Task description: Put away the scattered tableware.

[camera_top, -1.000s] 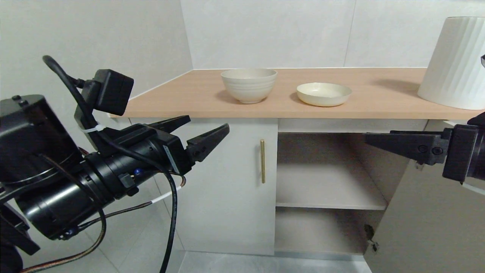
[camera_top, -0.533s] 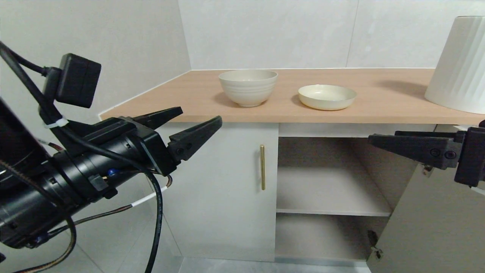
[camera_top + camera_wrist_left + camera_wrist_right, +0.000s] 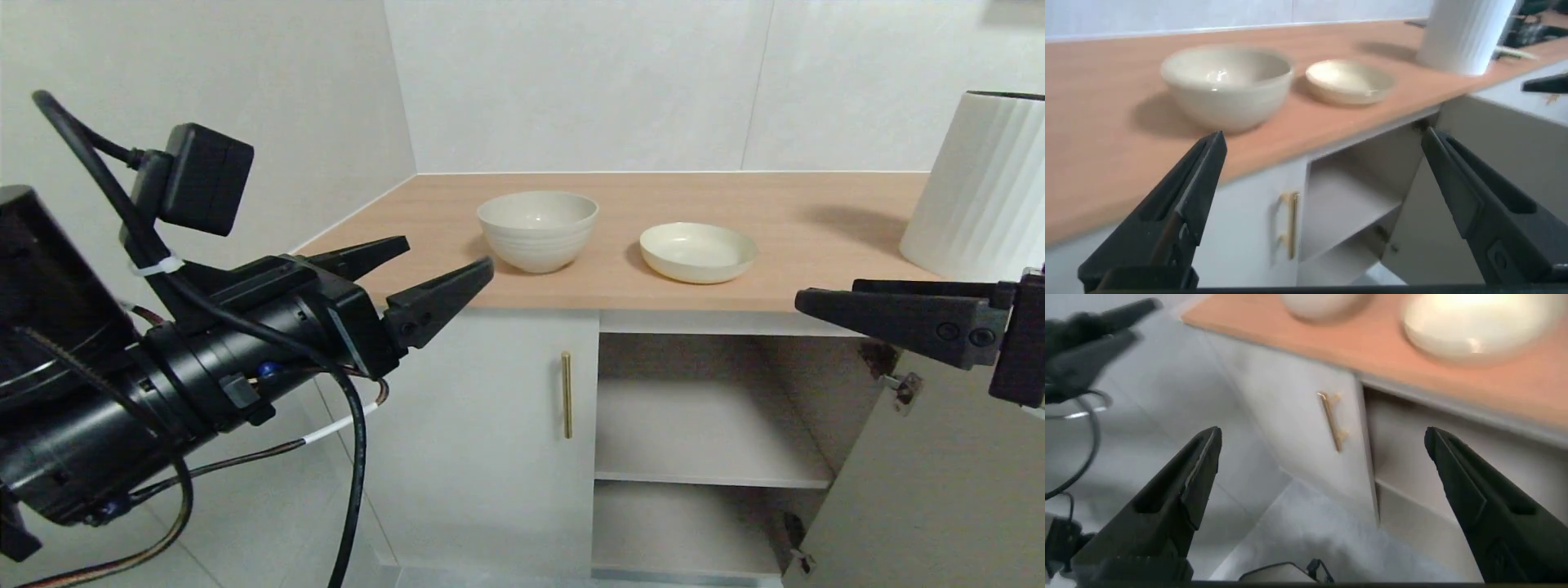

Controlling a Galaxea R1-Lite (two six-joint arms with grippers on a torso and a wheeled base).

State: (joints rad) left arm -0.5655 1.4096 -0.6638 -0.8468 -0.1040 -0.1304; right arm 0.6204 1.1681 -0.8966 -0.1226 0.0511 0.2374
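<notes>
Nothing is put away yet: the 2 pieces, a bowl [image 3: 537, 229] and a shallow dish [image 3: 698, 251], sit apart on the worktop [image 3: 816, 220], above a cabinet [image 3: 490, 425] whose right door [image 3: 922, 490] is open onto its shelf [image 3: 702, 441]. The left tool [image 3: 449, 253] hangs before the worktop's left end, released and grasping nothing. The right tool [image 3: 826, 291], likewise spread and unladen, hangs by the open door, so I judge both pick-ups and placings remain.
</notes>
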